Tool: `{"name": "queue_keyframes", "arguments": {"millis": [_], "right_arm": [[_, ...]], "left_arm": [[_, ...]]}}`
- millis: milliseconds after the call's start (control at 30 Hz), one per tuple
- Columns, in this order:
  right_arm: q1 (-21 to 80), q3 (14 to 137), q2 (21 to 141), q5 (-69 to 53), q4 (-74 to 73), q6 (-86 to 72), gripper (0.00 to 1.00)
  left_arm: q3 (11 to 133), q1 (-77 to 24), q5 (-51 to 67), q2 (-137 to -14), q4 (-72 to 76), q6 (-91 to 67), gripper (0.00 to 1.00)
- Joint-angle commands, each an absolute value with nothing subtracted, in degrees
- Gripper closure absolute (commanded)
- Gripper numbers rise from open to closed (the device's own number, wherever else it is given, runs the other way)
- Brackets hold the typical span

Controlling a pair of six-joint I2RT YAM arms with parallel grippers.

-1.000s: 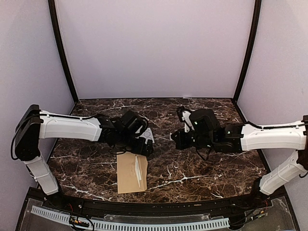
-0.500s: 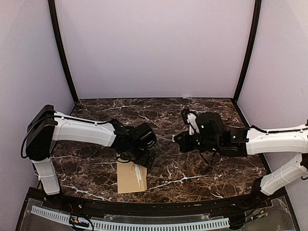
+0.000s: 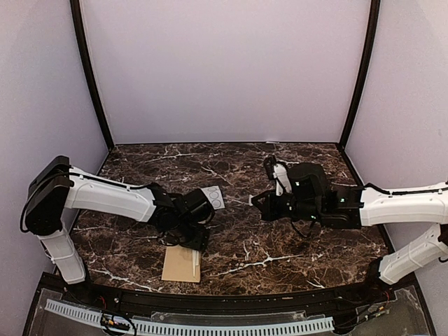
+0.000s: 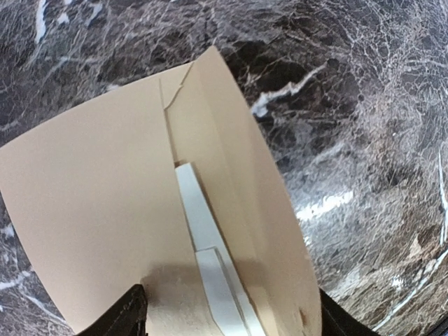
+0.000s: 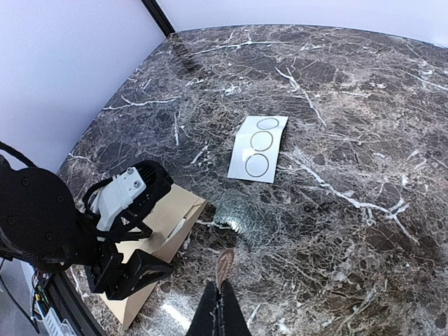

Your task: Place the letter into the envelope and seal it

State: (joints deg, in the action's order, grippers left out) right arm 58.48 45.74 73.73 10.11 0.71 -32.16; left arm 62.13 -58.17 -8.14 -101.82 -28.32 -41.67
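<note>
Fingertips of the left gripper (image 4: 232, 316) show only as two dark slivers cut off at the bottom corners of its wrist view, set wide apart. The envelope (image 4: 119, 210) lies flat on the marble table (image 4: 364, 105) between and ahead of those jaws. Its flap is open, and the thin white strip (image 4: 199, 224) runs back out of frame at the lower edge. Whether anything is inside cannot be told. From above, the left arm's wrist covers the envelope's far end, so only its near part shows. The right gripper (image 5: 222, 287), well off to the envelope's right, has its jaws pressed together and cropped at the frame's foot; a small sticker is held between their tips. Beyond them its wrist view shows the white sticker card (image 5: 257, 148) whole, whereas the top view gives only a small white patch beside the left wrist.
</note>
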Motion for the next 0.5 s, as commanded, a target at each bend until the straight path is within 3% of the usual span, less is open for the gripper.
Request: {"name": "queue_keyframes", "arguments": {"millis": [0, 467], "right_arm": [[58.23, 45.77, 74.35, 6.03, 4.56, -31.12, 1.00], [59.25, 46.91, 76.04, 2.23, 5.66, -30.10, 1.00]], "left_arm": [[55.56, -57.62, -4.97, -95.67, -21.87, -46.17, 0.28], [36.34, -53.43, 8.50, -86.13, -0.52, -51.75, 0.41]]}}
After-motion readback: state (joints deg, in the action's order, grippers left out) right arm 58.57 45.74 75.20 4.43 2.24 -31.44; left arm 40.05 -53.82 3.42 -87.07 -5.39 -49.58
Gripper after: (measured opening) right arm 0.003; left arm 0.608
